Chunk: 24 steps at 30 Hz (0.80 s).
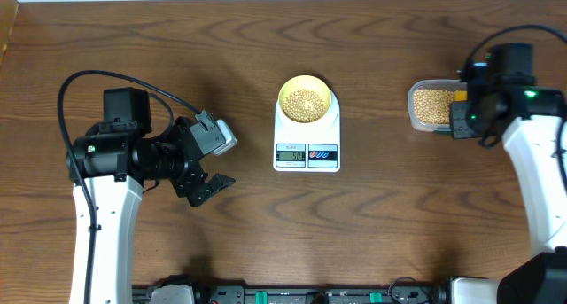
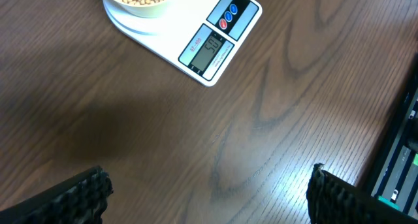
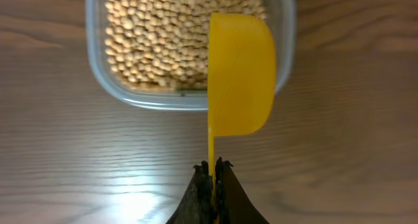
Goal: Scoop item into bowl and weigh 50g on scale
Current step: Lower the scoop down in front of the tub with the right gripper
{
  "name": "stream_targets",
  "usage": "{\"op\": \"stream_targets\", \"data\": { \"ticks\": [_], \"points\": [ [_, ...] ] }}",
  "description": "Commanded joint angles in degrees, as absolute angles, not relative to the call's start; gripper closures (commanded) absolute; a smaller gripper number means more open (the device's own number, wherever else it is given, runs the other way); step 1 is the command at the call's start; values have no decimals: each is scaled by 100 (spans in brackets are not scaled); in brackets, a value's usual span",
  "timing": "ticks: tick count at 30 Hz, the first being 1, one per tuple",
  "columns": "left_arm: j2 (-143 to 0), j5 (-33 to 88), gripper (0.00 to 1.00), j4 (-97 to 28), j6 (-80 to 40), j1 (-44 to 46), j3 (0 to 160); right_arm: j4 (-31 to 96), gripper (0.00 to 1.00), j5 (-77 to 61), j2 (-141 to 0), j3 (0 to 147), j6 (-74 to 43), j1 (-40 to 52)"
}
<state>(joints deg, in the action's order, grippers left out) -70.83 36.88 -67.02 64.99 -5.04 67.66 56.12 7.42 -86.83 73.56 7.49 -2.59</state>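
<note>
Sitting on white scale (image 1: pixel 306 137) | cream bowl (image 1: pixel 283 95) w/ round tan beans (image 1: pixel 306 102)

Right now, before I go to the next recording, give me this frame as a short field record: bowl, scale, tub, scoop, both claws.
bowl: on the scale platform, holding beans
scale: table centre, display seems to read 50
tub: clear, right of scale, beans inside
scoop: yellow, over the tub's edge
right claw: shut on scoop handle
left claw: open, empty, left of scale
</note>
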Motion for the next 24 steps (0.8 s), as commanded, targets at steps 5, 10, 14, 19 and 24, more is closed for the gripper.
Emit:
{"op": "stream_targets", "data": {
  "ticks": [5,10,14,19,24],
  "points": [
    [-7063,3660,2,-6718,6595,-491,6718,5592,99,3138,-8829,7456,617,539],
    [-7063,3660,2,-6718,6595,-491,6718,5599,99,3894,-8829,7456,517,720],
    [-7063,3660,2,-6718,6595,-491,6718,5603,99,3990,-8803,7470,204,762],
    [-7063,3660,2,-6718,6595,-491,6718,5924,99,-552,-8512,7478,30,567],
    [-7063,3660,2,-6718,6595,-491,6718,6692,99,-2604,-8493,7404,281,322]
  ]
}}
